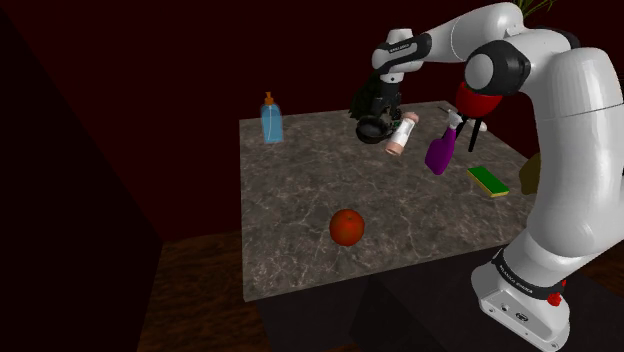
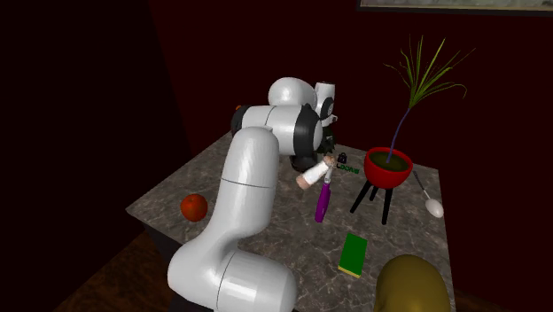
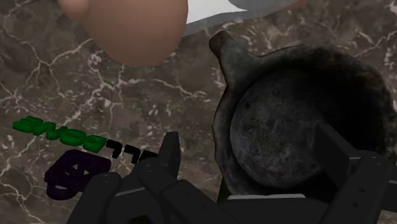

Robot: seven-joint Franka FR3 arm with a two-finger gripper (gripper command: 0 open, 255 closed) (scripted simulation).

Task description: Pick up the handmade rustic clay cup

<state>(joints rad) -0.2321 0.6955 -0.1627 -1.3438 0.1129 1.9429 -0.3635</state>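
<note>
The clay cup (image 3: 299, 121) is dark, rough and round with a small pointed spout, and it stands on the marble table (image 3: 76, 95). My gripper (image 3: 251, 149) is right over it with its fingers apart. One finger (image 3: 170, 149) is outside the cup's wall and the other finger (image 3: 337, 149) is over the cup's inside. Neither presses on it. In the shoulder view the cup (image 1: 374, 129) sits near the table's far edge, directly under the gripper (image 1: 379, 112).
A pink-and-white bottle (image 1: 401, 134) lies just beside the cup, with a purple spray bottle (image 1: 441, 150) past it. A blue soap bottle (image 1: 271, 118), a red fruit (image 1: 346, 227) and a green sponge (image 1: 489, 181) also sit on the table. A red pot on legs (image 2: 389, 167) holds a plant.
</note>
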